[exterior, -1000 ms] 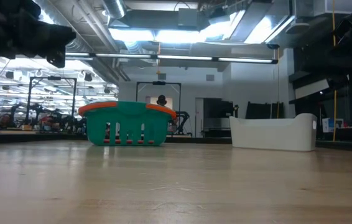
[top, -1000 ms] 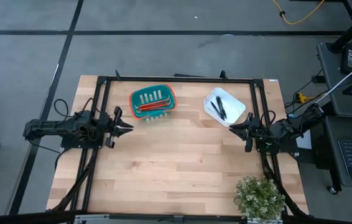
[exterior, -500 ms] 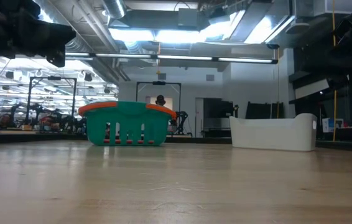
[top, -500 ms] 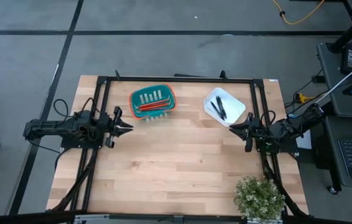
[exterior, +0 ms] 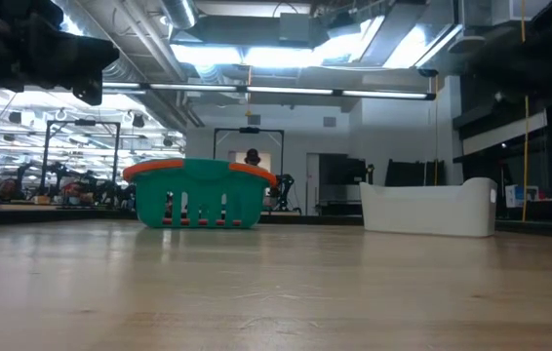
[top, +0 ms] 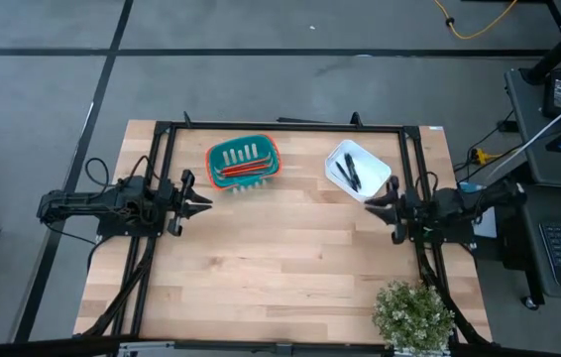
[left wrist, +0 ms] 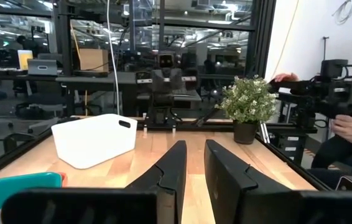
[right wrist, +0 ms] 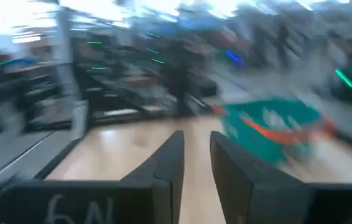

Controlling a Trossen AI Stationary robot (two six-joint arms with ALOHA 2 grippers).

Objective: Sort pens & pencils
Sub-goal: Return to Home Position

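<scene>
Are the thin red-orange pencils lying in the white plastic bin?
No, the high view shows the thin red-orange pencils lying in the teal orange-rimmed basket, not the white plastic bin.

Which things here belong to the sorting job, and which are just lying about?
Job: pens in white bin; pencils in teal basket; left end effector and right end effector, empty, at opposite sides of the table.
Lying about: plant.

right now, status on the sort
Left gripper, right gripper empty, slightly open, at opposite sides. Thin red-orange pencils in teal basket. Slim black pens in white bin.
</scene>
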